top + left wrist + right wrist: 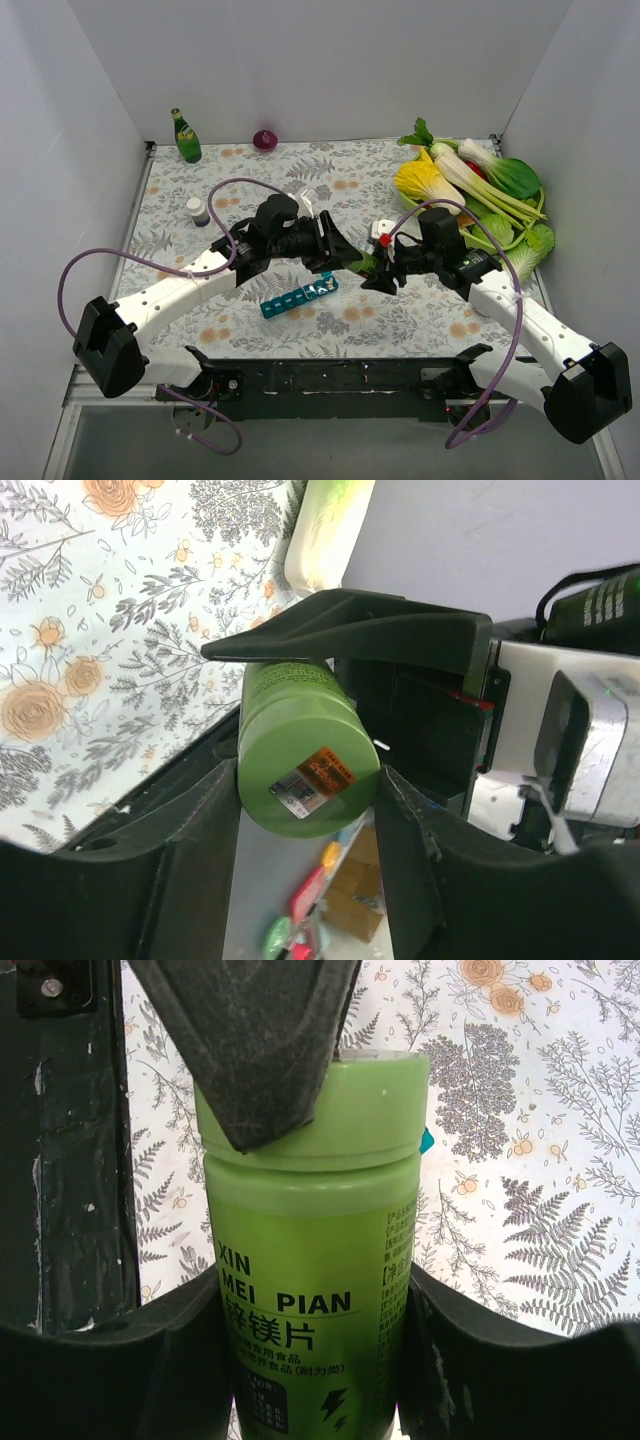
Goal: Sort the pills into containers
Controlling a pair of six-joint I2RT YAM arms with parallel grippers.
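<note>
White walls close in on three sides, and the open room lies on the left half of the fern-and-flower printed tablecloth (400, 325) and along its near edge. The narrow teal plastic pill-organizer strip (300, 297) lies slantwise near that front edge, just below where the arms meet. I cannot make out from above whether its lids are up. Mid-table, the left gripper (305, 775) and the right gripper (308, 1280) both pinch one small green plastic jar (310, 1190), a smooth cylinder with dark lettering, each clamped on an opposite end. A heap of leafy vegetables (480, 185) crowds the far right corner. A green glass bottle (186, 137) and a round purple onion (265, 139) stand by the back wall. A small white bottle with a dark base (198, 211) sits left of the arms. Purple cables (75, 270) loop beside both arms.
</note>
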